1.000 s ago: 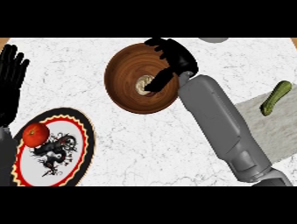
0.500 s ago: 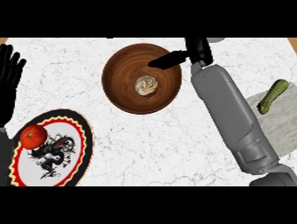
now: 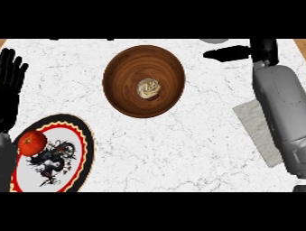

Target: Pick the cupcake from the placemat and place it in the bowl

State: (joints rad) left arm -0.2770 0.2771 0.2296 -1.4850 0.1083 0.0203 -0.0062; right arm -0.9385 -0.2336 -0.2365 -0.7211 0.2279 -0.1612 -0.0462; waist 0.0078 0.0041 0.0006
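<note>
A cupcake (image 3: 149,88) with pale swirled frosting sits inside the brown wooden bowl (image 3: 125,88) at the back middle of the counter. My right hand (image 3: 245,52) is to the right of the bowl, apart from it, open with its fingers straight and holding nothing. Its grey forearm covers much of the grey placemat (image 3: 252,122) at the right. My left hand (image 3: 2,88) rests open at the left edge, fingers up.
A patterned plate (image 3: 72,158) with a red and black rim lies at the front left, with a red tomato (image 3: 32,142) on it. A grey object (image 3: 212,40) peeks in at the back edge.
My right hand has let go of the cupcake in the bowl and pulled away to the right, clear of the bowl's rim. The forearm now hides the green vegetable on the placemat.
</note>
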